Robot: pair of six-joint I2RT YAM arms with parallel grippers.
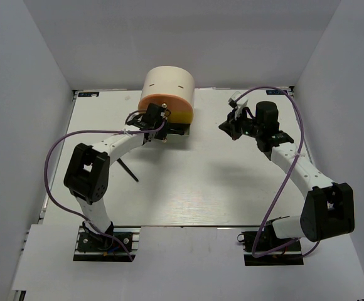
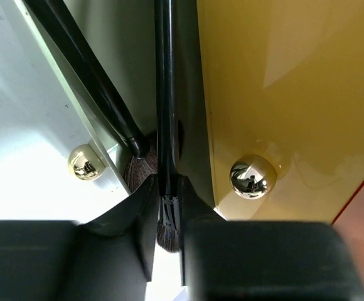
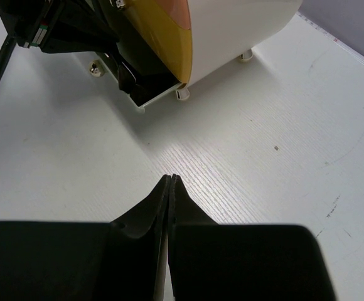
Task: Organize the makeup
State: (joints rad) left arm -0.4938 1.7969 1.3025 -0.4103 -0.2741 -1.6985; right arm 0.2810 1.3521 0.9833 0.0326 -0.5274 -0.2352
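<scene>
Gloss is what strikes you up close. The left gripper has its matte black fingers pinched on a slim black brush, gripping it just above a tuft of dark bristles. Its lacquered handle runs straight away from the wrist, along the edge of the smooth mustard-yellow drawer front. A mirror-bright ball knob sticks out of that yellow face, and a second, gold-toned one sits on the pale drawer beside it.

Inside that open white drawer lies another black brush, set at a slant. Its round, shiny handle ends in soft brownish bristles close to the held brush.

Both drawers belong to the round cream box, a smooth drum at the back of the table. The tabletop is white with a fine wood-grain texture.

A thin black stick lies loose on the table near the left arm's elbow, well apart from the box. From here I cannot tell what kind of piece it is.

The right gripper hangs over bare table to the right of the box, its two tapered fingers pressed flat together with nothing between them.
</scene>
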